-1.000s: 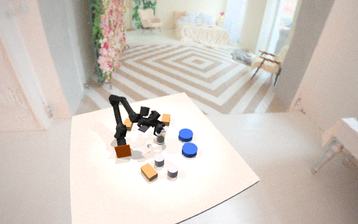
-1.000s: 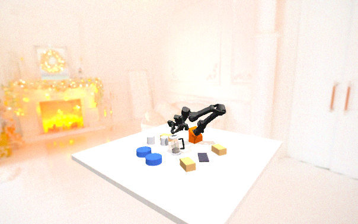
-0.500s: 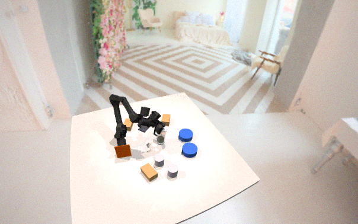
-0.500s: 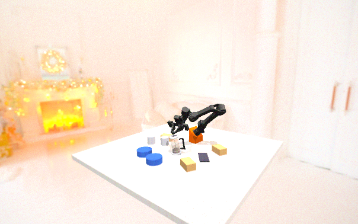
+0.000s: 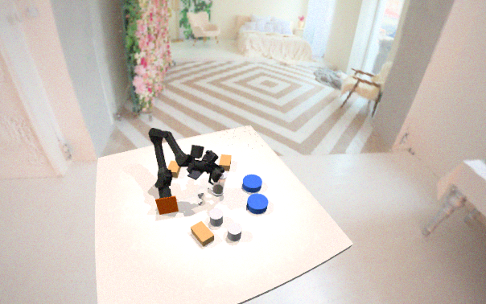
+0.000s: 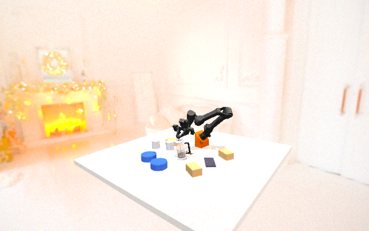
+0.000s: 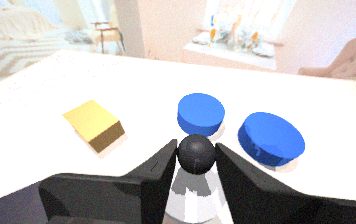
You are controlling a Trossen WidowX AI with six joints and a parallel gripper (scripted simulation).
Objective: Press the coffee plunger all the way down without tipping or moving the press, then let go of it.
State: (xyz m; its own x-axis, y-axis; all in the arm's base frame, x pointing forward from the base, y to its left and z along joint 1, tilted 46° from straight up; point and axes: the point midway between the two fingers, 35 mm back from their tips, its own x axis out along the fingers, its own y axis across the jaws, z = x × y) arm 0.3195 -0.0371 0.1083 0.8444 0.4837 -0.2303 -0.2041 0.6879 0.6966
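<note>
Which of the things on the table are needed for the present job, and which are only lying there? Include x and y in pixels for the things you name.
Needed:
- coffee press (image 5: 218, 190) (image 6: 181, 151)
- its black plunger knob (image 7: 196, 154)
- gripper (image 5: 216, 179) (image 6: 178, 136) (image 7: 195, 145), shut on the knob

Only lying there:
- two blue discs
- three tan blocks
- two grey-white cylinders
- dark flat rectangle (image 6: 209, 162)

A: Top view?
B: High up, tilted down across the surface (image 5: 282, 249) (image 6: 171, 189) (image 7: 150, 85). Arm (image 5: 160, 157) (image 6: 214, 115) toward 9 o'clock of frame center, striped floor (image 5: 265, 84) at 12.
A: Exterior?
B: Farthest from the arm, lower, shallow downward angle. Surface corner at 6 o'clock, fireplace (image 6: 63, 119) at 9.
A: Wrist?
B: Closest. Rides behind the claw (image 5: 216, 174) (image 6: 178, 135) (image 7: 196, 156), looking out past its fingers, surface edge toward 12.
A: Overlap?
B: All three share both blue discs (image 5: 252, 183) (image 5: 257, 203) (image 6: 148, 156) (image 6: 159, 164) (image 7: 201, 114) (image 7: 271, 138). Top and exterior share the whole arm.
</note>
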